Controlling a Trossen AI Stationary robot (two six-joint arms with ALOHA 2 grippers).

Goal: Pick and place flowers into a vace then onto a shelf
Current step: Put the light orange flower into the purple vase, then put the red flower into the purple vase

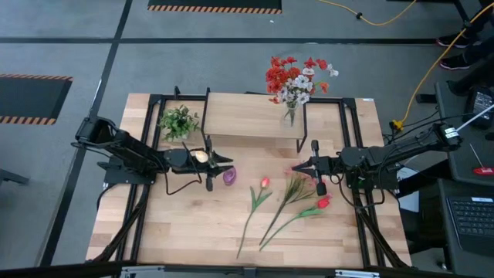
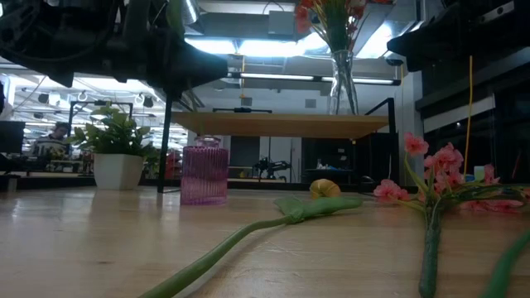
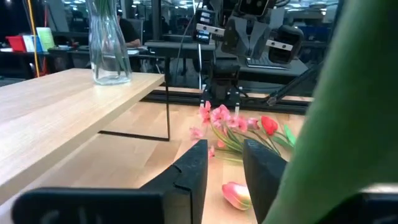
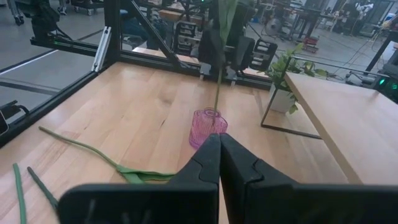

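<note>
A small pink ribbed vase (image 1: pixel 229 177) (image 4: pixel 208 126) stands on the table in front of the shelf (image 1: pixel 247 114). A green flower stem (image 4: pixel 217 87) rises upright out of it, with a pale bloom (image 1: pixel 201 156) showing over my left arm. My left gripper (image 1: pixel 225 163) (image 3: pixel 225 174) is level, just behind and above the vase, fingers apart, nothing between their tips. My right gripper (image 1: pixel 297 166) (image 4: pixel 219 146) is shut and faces the vase from the table's right. A pink tulip (image 1: pixel 265 183), a pink spray (image 1: pixel 297 185) and a red tulip (image 1: pixel 323 202) lie on the table. My left gripper has open fingers. A broad green leaf or stem (image 3: pixel 336 112) of the flower in the vase passes close beside one finger (image 3: pixel 264 177). Whether it touches the gripper I cannot tell.
A glass vase (image 1: pixel 289 116) with red and white flowers stands on the shelf's right end. A small green potted plant (image 1: pixel 179 122) sits left of the shelf. The shelf's thin black legs (image 3: pixel 168 109) stand close to the pink vase. A black frame runs along the table's edges.
</note>
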